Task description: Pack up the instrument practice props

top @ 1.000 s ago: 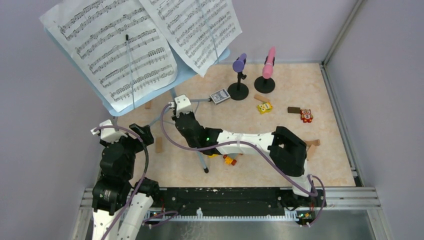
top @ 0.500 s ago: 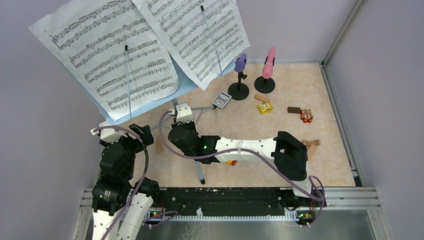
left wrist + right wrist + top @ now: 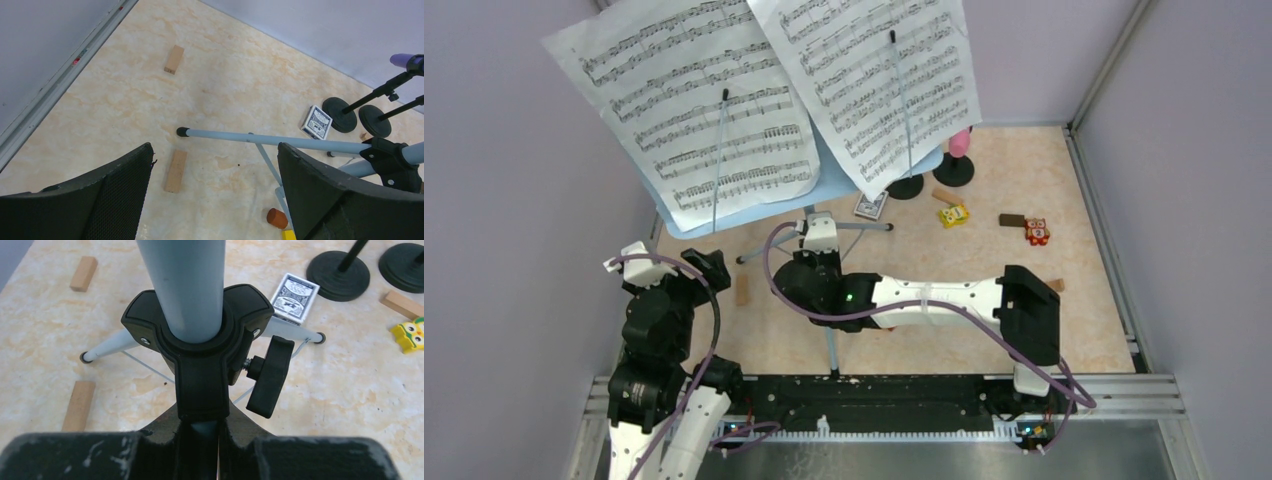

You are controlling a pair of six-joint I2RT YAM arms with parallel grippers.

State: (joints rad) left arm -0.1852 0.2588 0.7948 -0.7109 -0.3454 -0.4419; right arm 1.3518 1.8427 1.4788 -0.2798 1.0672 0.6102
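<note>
The pale blue music desk [image 3: 829,188] stands tilted on its tripod and carries two white sheet-music pages [image 3: 694,110]. My right gripper [image 3: 816,264] is shut on the stand's grey pole [image 3: 182,285], just below the black tripod hub [image 3: 200,340], with the jaws [image 3: 200,430] pinching it. My left gripper [image 3: 214,146] is open over the floor beside a tripod leg [image 3: 250,137] and holds nothing. The pink microphone [image 3: 961,143] peeks out behind the pages. The purple microphone [image 3: 406,61] shows only in the left wrist view. Two black round mic holder bases [image 3: 338,276] [image 3: 406,267] stand behind the stand.
A blue-white card box [image 3: 871,205] lies by the holder bases. Wooden blocks [image 3: 174,59] [image 3: 176,170], an orange cylinder [image 3: 276,218], a yellow owl brick [image 3: 953,215] and a red toy [image 3: 1037,231] are scattered on the floor. Walls close in the left, back and right.
The right arm has carried the music stand to the right, and the pages now cover the purple microphone in the top view. The left arm has not moved.
</note>
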